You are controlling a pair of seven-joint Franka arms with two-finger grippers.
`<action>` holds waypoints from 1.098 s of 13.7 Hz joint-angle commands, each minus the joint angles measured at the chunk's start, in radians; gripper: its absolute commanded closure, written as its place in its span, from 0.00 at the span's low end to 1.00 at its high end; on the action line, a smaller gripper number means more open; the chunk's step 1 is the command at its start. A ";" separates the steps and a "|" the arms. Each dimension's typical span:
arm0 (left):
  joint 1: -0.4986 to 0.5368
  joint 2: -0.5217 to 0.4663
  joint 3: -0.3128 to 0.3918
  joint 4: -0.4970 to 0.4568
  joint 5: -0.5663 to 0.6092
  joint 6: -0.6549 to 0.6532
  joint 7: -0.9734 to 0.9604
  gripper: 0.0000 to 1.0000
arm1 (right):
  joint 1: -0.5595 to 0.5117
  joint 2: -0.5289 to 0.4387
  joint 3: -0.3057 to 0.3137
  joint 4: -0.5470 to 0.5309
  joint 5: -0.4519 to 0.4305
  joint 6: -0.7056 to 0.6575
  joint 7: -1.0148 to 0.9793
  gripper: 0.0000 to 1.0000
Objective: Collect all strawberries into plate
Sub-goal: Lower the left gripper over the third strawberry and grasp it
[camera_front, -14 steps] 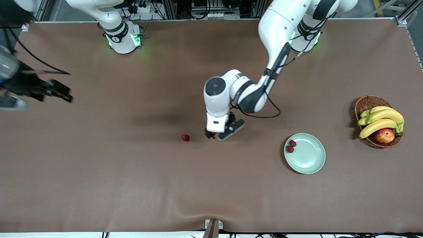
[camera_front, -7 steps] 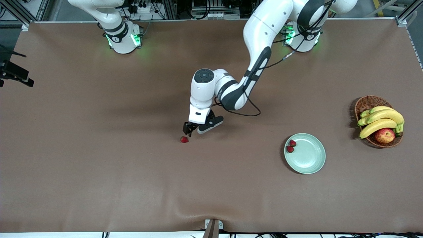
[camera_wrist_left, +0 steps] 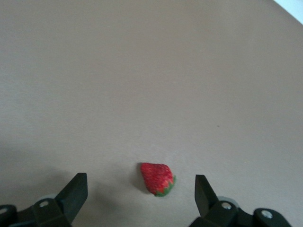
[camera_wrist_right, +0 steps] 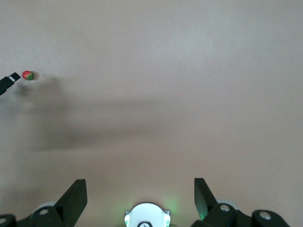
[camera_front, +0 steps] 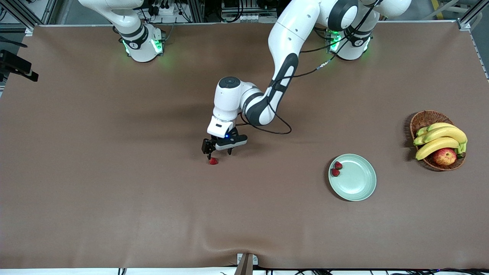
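1. Front view: my left gripper (camera_front: 218, 153) hangs just over the loose strawberry (camera_front: 213, 161) near the middle of the table (camera_front: 114, 191), fingers spread apart and holding nothing.
2. Left wrist view: that strawberry (camera_wrist_left: 158, 178) lies on its side on the bare cloth, between my two fingertips (camera_wrist_left: 75, 191) but touching neither.
3. Its long axis runs slantwise across the gap between my fingers, with the green leafy cap toward one finger and the red body toward the other; I cannot tell how sharp the tip is.
4. The other two strawberries (camera_front: 336, 169) sit in the plate (camera_front: 357, 187), close together by the rim nearest my gripper. They are too small for me to read which way they point.
5. The plate lies well apart from the loose berry, toward the left arm's end of the table, with a basket (camera_front: 424, 119) of bananas (camera_front: 439, 139) and an apple (camera_front: 445, 156) still closer to that end.
6. My right arm waits off at its own end. Right wrist view: the right gripper (camera_wrist_right: 140, 194) stands wide open over bare cloth, with the loose berry (camera_wrist_right: 28, 75) seen far off.
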 commanded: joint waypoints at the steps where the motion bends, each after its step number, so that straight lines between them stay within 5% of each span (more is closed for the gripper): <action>1: -0.005 0.059 0.032 0.077 -0.005 0.036 0.016 0.00 | -0.015 -0.006 -0.009 0.008 -0.020 -0.066 0.009 0.00; 4: -0.010 0.138 0.072 0.198 -0.005 0.040 0.016 0.00 | -0.015 -0.006 -0.007 0.021 -0.018 -0.070 0.009 0.00; 15: -0.108 0.191 0.181 0.194 0.039 0.030 0.094 0.00 | -0.011 0.014 0.042 0.020 0.000 -0.008 0.012 0.00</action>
